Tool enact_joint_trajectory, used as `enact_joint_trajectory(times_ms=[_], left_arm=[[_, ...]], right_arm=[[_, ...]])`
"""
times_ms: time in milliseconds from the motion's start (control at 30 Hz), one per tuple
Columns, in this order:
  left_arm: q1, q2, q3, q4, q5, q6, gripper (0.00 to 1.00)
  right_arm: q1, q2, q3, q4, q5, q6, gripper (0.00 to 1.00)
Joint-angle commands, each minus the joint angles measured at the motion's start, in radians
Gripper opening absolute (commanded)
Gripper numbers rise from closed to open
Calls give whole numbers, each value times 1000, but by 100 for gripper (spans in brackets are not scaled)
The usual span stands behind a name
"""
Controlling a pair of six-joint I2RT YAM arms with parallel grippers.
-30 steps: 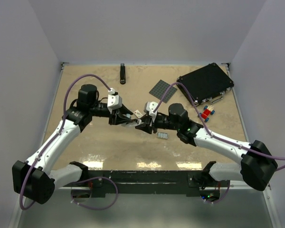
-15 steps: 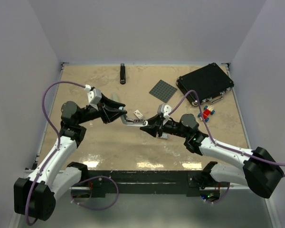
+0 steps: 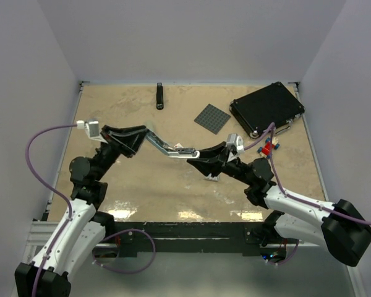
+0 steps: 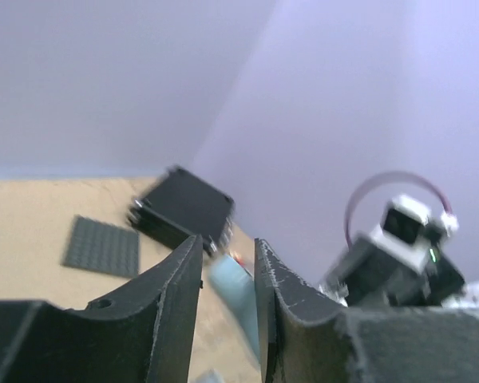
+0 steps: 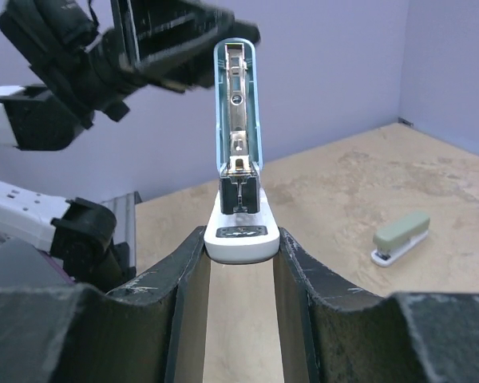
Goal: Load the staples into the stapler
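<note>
Left fingers [image 4: 184, 275] near stapler [image 5: 238, 159] lid | right fingers [image 5: 193, 275] clamp its base | tan table [image 3: 142, 182], lilac walls [image 3: 185, 37]

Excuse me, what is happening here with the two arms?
The right arm holds the stapler open in the air between the two. The right gripper clamps its base, and the left gripper is by the end of the pale blue top, swung up to bare the metal channel. The staples tray lies on the table under the right gripper; neither gripper holds it.
</note>
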Motion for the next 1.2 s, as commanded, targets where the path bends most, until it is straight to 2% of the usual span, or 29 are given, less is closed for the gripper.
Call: enact_joint_trajectory(times_ms=[0,67,167,267,367,400,467,500,700,767,833,967,1000,1100,1167], left_arm=[[45,-40,36,28,-384,-109,0],[46,-42,30,7,-372,-139,0],[46,-46,36,-42,-366,-113,0],[46,-14,85,-108,-297,-22,0],[46,44,177,-245,-222,94,23],[46,73,218,-277,-200,134,37],[39,95,249,-378,-171,173,51],[32,112,272,-404,-160,191,61],[-109,164,343,-550,-10,499,82],[-142,172,350,-611,16,561,85],[-153,182,347,-669,117,634,88],[-159,192,352,-777,225,945,85],[-159,190,360,-789,240,1004,82],[-159,204,384,-871,317,1205,81],[-161,225,412,-986,367,1344,82]], right_arm=[[-25,36,-38,36,38,44,0],[-25,56,-46,93,39,62,0],[-23,59,-18,55,28,38,0],[-23,59,34,-68,18,-31,0],[-23,52,68,-167,19,-104,0],[-23,52,74,-209,19,-137,0],[-23,49,91,-237,27,-167,0],[-23,49,92,-252,28,-174,0],[-25,79,123,-272,-7,-204,0],[-25,87,131,-277,-19,-213,0],[-25,95,140,-290,-48,-230,0],[-25,107,160,-323,-97,-263,0],[-25,107,163,-332,-105,-272,0],[-25,109,174,-352,-130,-287,0],[-21,105,175,-356,-143,-290,0]])
